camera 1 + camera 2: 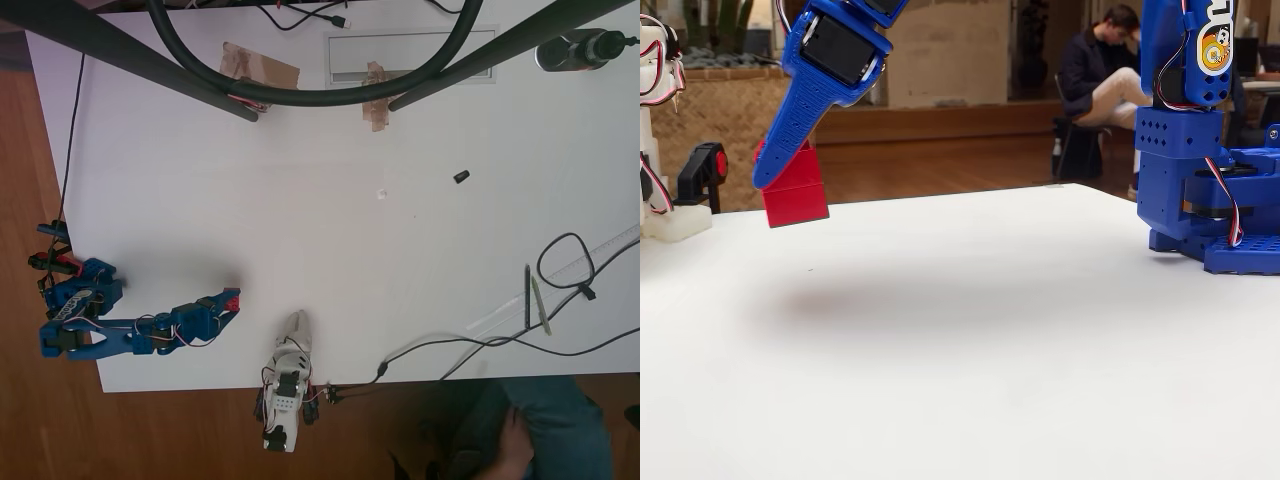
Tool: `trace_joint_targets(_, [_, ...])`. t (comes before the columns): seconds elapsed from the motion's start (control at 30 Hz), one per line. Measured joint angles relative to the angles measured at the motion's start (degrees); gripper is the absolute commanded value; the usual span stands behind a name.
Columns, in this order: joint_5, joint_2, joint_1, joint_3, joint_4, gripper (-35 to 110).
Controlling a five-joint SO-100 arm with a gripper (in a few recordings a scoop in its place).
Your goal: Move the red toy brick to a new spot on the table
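**Blue arm holds single red brick above white bench**

One blue arm's hand [790, 165] is clamped on one red toy brick [795, 192], seen at the upper left of the fixed view. The brick, glossy plastic with squared edges, looks like two blocks stacked; it hangs clear of the bench [970, 350], with a soft shadow on the surface below. The fingers [800, 115] are textured blue plastic tapering to a point.

In the overhead view the hand [228, 302] and brick [232, 297] sit in the lower left of the frame, near the bottom edge of the smooth, white, rectangular bench [320, 240]. Wide bare surface stretches to the right and toward the top. Counted there: two brown tape patches [262, 68] near the top edge, one small black cap-like object [461, 177] right of centre, and loose black cables [565, 262] at the right.
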Motion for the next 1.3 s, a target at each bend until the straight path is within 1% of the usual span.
trace_joint_targets(0.43, [6.15, -14.24, -3.16, -13.27, 0.88, 1])
trace_joint_targets(1.0, [13.62, -26.98, -6.06, -27.42, 1.58, 1])
trace_joint_targets(1.1, [14.41, -28.3, -5.98, -29.36, 1.58, 3])
trace_joint_targets(1.3, [14.59, -28.48, -5.98, -30.5, 1.23, 15])
